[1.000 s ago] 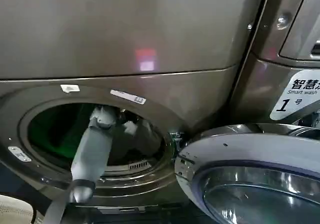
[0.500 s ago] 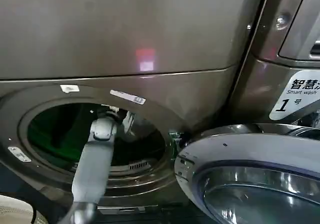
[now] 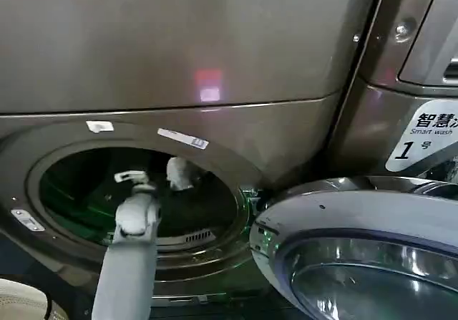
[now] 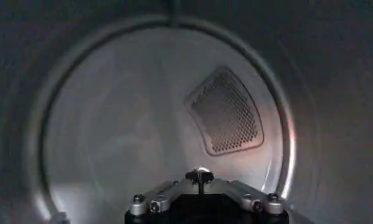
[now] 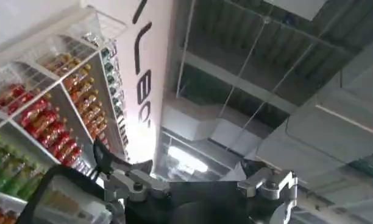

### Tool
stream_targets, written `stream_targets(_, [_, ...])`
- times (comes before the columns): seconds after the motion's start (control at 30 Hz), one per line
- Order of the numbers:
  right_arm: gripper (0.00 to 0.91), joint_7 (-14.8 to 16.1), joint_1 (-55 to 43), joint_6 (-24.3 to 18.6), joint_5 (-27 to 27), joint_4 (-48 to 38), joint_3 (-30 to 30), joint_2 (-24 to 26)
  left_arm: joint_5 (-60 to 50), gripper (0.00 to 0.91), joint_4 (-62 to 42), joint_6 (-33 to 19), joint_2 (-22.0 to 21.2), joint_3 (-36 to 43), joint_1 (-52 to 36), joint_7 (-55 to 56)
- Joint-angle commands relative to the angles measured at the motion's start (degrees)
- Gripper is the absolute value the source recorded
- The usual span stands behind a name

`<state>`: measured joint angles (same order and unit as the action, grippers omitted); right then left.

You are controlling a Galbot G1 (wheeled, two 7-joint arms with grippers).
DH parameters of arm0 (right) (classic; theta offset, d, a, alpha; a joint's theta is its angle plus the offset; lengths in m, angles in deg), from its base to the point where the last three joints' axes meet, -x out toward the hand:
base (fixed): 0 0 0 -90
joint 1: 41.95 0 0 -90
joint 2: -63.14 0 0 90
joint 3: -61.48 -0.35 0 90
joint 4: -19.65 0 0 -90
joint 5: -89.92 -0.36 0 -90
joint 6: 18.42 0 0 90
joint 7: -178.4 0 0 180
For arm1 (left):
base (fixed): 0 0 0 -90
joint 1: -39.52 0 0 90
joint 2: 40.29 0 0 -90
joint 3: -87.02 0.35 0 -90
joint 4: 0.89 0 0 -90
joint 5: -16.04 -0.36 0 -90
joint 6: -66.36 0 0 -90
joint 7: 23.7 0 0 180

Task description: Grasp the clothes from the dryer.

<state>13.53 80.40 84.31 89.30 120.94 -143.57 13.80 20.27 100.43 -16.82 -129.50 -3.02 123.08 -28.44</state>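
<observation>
The dryer [image 3: 179, 55] stands with its round opening [image 3: 136, 191] uncovered and its door [image 3: 358, 248] swung out to the right. My left arm [image 3: 132, 255] reaches up into the opening, wrist joint [image 3: 136, 216] at the lower rim. The left gripper [image 4: 200, 176] is shut, tips together on a white cloth that hangs below them, facing the bare drum back wall [image 4: 131, 122] and its mesh vent [image 4: 226, 112]. No other clothes are visible inside the drum. The cloth shows in the opening beyond the arm. The right gripper [image 5: 195, 182] is open, pointing up towards a ceiling.
A second machine [image 3: 422, 84] labelled 1 stands to the right, behind the open door. A pale basket rim [image 3: 21, 302] shows at the bottom left corner. Shelves of bottles [image 5: 46, 115] appear in the right wrist view.
My left arm has drawn back and up; its wrist now shows at the lower rim of the opening. The white cloth has stayed about where it was.
</observation>
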Motion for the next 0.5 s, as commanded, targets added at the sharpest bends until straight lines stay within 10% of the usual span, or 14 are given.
stream_targets(0.03, [0.907, 0.2, 0.0, -0.1, -2.9, -0.3, -1.1, 0.1, -2.1, 0.0, 13.8, 2.0, -1.6, -1.3, 11.4, 3.0])
stream_targets(0.5, [0.907, 1.9, 0.4, -0.6, -5.7, 0.7, -2.4, -0.2, -0.5, 0.0, 17.3, 5.5, -1.7, -1.8, 14.6, 4.3])
